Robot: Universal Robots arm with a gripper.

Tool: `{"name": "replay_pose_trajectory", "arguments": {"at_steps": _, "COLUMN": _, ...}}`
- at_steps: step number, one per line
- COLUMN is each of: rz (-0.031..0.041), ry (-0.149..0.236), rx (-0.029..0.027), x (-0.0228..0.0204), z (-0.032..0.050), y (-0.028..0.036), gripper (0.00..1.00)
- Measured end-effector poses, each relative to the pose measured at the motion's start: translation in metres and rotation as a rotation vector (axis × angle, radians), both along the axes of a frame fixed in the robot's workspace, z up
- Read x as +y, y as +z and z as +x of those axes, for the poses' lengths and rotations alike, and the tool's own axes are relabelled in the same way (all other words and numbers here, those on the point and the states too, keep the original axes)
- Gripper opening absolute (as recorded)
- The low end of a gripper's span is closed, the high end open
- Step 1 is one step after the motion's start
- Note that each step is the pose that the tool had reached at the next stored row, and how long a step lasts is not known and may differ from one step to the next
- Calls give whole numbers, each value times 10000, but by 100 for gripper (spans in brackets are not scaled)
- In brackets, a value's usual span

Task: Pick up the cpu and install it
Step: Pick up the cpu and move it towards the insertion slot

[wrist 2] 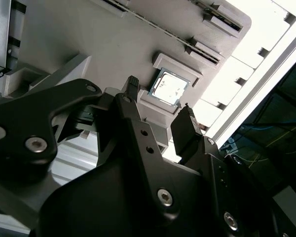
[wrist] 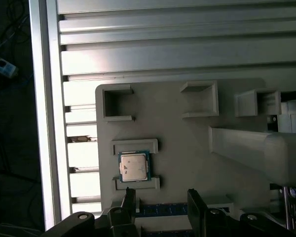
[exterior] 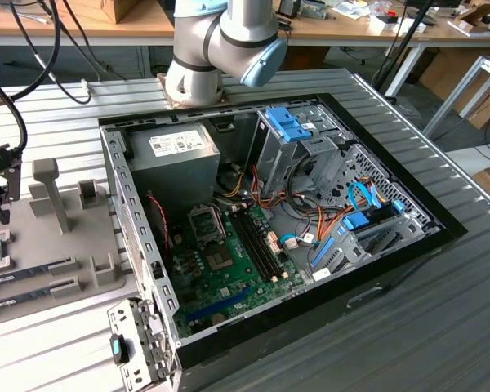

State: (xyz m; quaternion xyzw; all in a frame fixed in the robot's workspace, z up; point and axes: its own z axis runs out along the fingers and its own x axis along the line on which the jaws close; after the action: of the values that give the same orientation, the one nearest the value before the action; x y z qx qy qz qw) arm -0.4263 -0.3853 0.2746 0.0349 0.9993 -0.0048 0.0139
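The open computer case (exterior: pixel 135 220) on the ribbed surface (exterior: pixel 441 327) holds a green motherboard (exterior: pixel 229 282) and a grey power supply (exterior: pixel 167 163) (white label, its writing unreadable). Beside it, a grey tray (wrist: pixel 187 148) cradles the cpu (wrist: pixel 133 166) in a square holder. The hand (wrist: pixel 162 195) hangs close by, half open, empty.

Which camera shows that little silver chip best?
The first wrist view: the cpu lies whole and face-on in its grey holder. The second wrist view shows it slanted and glary; the exterior view catches its edge.
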Motion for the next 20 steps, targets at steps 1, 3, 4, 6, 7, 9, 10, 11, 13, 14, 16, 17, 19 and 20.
{"name": "replay_pose_trajectory", "arguments": {"at_steps": 1, "rz": 0, "ry": 0, "rx": -1, "x": 0, "z": 0, "y": -2, "gripper": 54}}
{"name": "replay_pose_trajectory", "arguments": {"at_steps": 3, "rz": 0, "ry": 0, "rx": -1, "x": 0, "z": 0, "y": -7, "gripper": 54}}
{"name": "replay_pose_trajectory", "arguments": {"at_steps": 4, "rz": 0, "ry": 0, "rx": -1, "x": 0, "z": 0, "y": -10, "gripper": 54}}
{"name": "replay_pose_trajectory", "arguments": {"at_steps": 6, "rz": 0, "ry": 0, "rx": -1, "x": 0, "z": 0, "y": -12, "gripper": 54}}
{"name": "replay_pose_trajectory", "arguments": {"at_steps": 7, "rz": 0, "ry": 0, "rx": 0, "x": 0, "z": 0, "y": -14, "gripper": 54}}
{"name": "replay_pose_trajectory", "arguments": {"at_steps": 9, "rz": 0, "ry": 1, "rx": 0, "x": 0, "z": 0, "y": -18, "gripper": 54}}
{"name": "replay_pose_trajectory", "arguments": {"at_steps": 10, "rz": 0, "ry": 0, "rx": -1, "x": 0, "z": 0, "y": -29, "gripper": 54}}
{"name": "replay_pose_trajectory", "arguments": {"at_steps": 11, "rz": 0, "ry": 0, "rx": 0, "x": 0, "z": 0, "y": -40, "gripper": 54}}
{"name": "replay_pose_trajectory", "arguments": {"at_steps": 13, "rz": 0, "ry": 0, "rx": 0, "x": 0, "z": 0, "y": -43, "gripper": 54}}
{"name": "replay_pose_trajectory", "arguments": {"at_steps": 14, "rz": 0, "ry": 0, "rx": -1, "x": 0, "z": 0, "y": -45, "gripper": 54}}
{"name": "replay_pose_trajectory", "arguments": {"at_steps": 16, "rz": 0, "ry": 0, "rx": 0, "x": 0, "z": 0, "y": -51, "gripper": 54}}
{"name": "replay_pose_trajectory", "arguments": {"at_steps": 17, "rz": 0, "ry": 0, "rx": 0, "x": 0, "z": 0, "y": -55, "gripper": 54}}
{"name": "replay_pose_trajectory", "arguments": {"at_steps": 19, "rz": 0, "ry": 0, "rx": 0, "x": 0, "z": 0, "y": -59, "gripper": 54}}
{"name": "replay_pose_trajectory", "arguments": {"at_steps": 20, "rz": 0, "ry": 0, "rx": 0, "x": 0, "z": 0, "y": -61, "gripper": 54}}
